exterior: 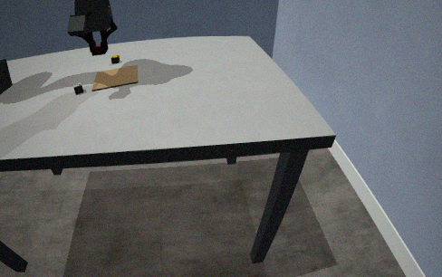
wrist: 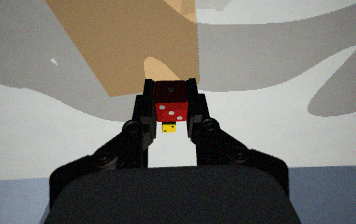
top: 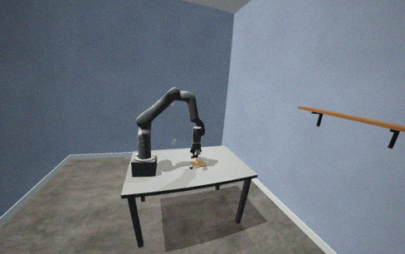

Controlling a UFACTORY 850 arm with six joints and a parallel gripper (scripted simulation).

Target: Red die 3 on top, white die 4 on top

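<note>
Red die carried aloft, pinched between the fingers above the table's far side.

The red die [wrist: 171,104], a small rigid cube that likely weighs little and has smooth faces, sits clenched in the gripper [wrist: 170,107] by two opposite faces, the sensible hold. Below it lies the yellow die [exterior: 115,58], just off the tan mat [exterior: 116,77], and it must not be nudged. The white die [exterior: 79,89] rests beside the mat's other edge on the table [exterior: 217,100].
</note>
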